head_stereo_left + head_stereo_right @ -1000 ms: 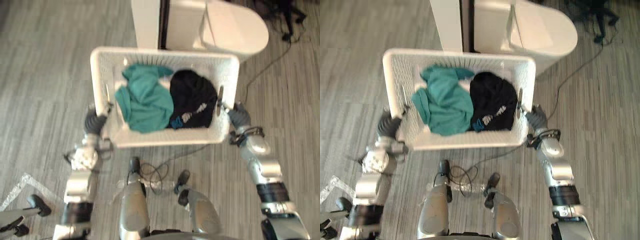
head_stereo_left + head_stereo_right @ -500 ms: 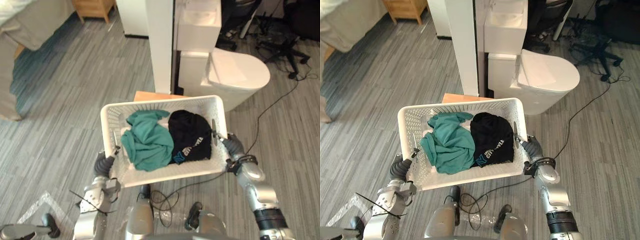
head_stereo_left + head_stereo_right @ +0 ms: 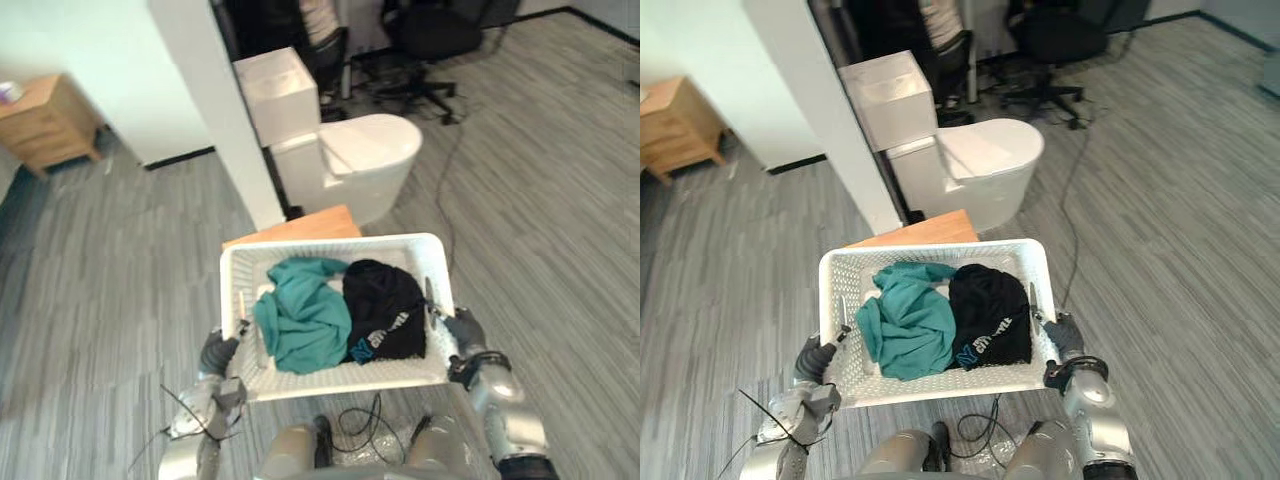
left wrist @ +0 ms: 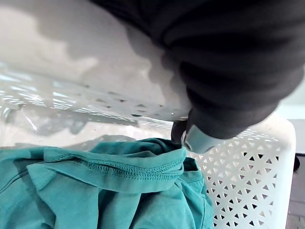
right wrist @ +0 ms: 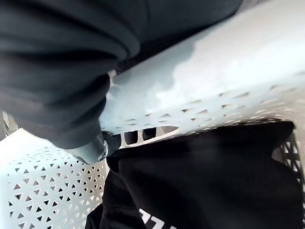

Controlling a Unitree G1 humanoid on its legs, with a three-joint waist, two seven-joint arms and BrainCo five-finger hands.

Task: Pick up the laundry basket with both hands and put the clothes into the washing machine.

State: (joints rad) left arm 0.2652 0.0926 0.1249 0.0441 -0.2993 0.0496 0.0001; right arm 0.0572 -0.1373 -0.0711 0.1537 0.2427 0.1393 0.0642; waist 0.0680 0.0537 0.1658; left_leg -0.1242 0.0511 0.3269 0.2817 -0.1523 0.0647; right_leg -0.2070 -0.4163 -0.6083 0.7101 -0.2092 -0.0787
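Note:
I hold a white perforated laundry basket (image 3: 331, 245) in front of me, clear of the floor. Inside it, a teal garment (image 3: 300, 320) lies on the left and a black garment with pale print (image 3: 385, 312) on the right. My left hand (image 3: 215, 352) grips the basket's left end and my right hand (image 3: 461, 328) grips its right end. In the left wrist view the left hand (image 4: 228, 62) wraps the rim, a dark fingertip (image 4: 178, 131) poking inside above the teal cloth (image 4: 105, 191). In the right wrist view, fingertips (image 5: 131, 137) show through the handle slot above the black cloth (image 5: 209, 181).
A white toilet (image 3: 345, 160) with its tank stands just beyond the basket, beside a white wall corner (image 3: 215, 120). A wooden board (image 3: 296, 228) lies between them and the basket. A wooden cabinet (image 3: 45, 125) is far left, an office chair (image 3: 425, 35) far back, a cable on the grey floor.
The view has swung up and now takes in much more of the room. The basket stays held between both hands, and the clothes inside have not shifted.

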